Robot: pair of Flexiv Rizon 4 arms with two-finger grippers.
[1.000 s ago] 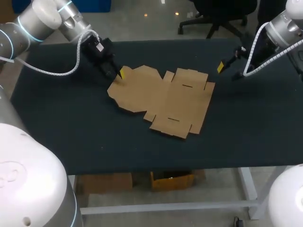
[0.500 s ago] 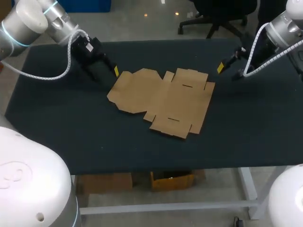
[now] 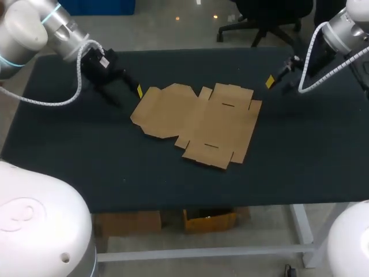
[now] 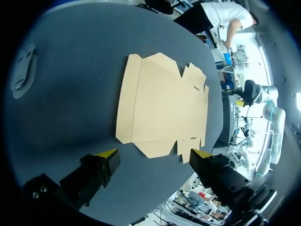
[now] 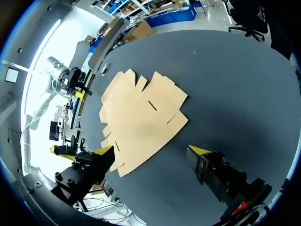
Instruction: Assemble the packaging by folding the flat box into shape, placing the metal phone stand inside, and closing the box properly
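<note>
The left arm has drawn back toward the table's far left corner; a second ago one yellow tip of the left gripper (image 3: 125,95) sat at the left flap of the flat box (image 3: 199,124), and now that tip stands just off the flap's edge without touching it; its fingers are spread wide with nothing between them, and in the left wrist view the left gripper (image 4: 155,154) hangs released above the near edge of the flat box (image 4: 160,103), the card lying ahead of the tips; the box itself has not shifted over the three moments, still unfolded and flat in the middle of the table, its flaps and two small slots facing up; to its right, the right gripper (image 3: 283,85) keeps almost the same place near the far right edge, well apart from the box; its fingers too are parted and empty, and the right wrist view shows the right gripper (image 5: 151,150) open with the flat box (image 5: 141,117) ahead of it and partly between the lines of its fingers, untouched; the table (image 3: 86,161) is a dark, matte surface, seen as the same dark sheet under the card in both wrist views (image 4: 70,94) (image 5: 235,94).
</note>
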